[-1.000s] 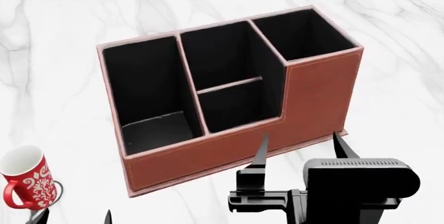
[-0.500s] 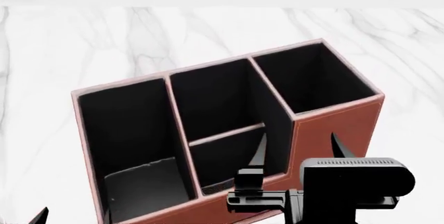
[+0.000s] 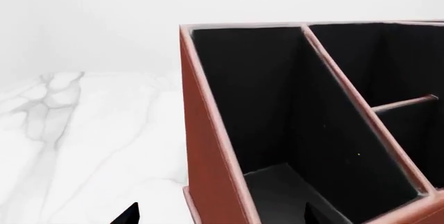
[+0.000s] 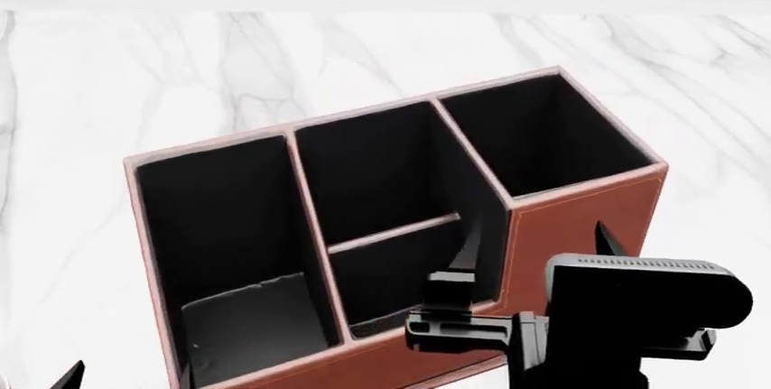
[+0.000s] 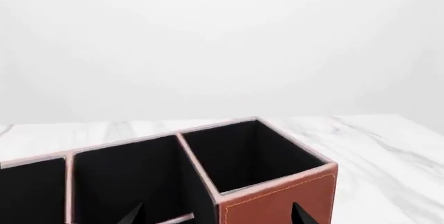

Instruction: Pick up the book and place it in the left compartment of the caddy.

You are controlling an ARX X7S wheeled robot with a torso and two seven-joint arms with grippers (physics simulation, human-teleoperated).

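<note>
The reddish-brown caddy (image 4: 579, 217) fills the middle of the head view. Its left compartment (image 4: 205, 217) is empty, with its dark flat floor showing. The left wrist view shows the slot's bare floor. My left gripper (image 4: 126, 378) is open, with only its tips showing; its fingers straddle the caddy's end wall (image 3: 208, 156). My right gripper (image 4: 536, 249) is open and empty in front of the caddy's tall end (image 5: 277, 203).
The caddy stands on a white marble table (image 4: 361, 55) that runs far behind it and to both sides. A plain white wall (image 5: 222, 42) lies beyond. The two middle slots (image 4: 374, 190) and the square end slot (image 4: 543, 136) hold nothing visible.
Since a second ago the head view has shifted, so the caddy sits lower and nearer and the red mug has left the frame. The right gripper has drifted slightly right.
</note>
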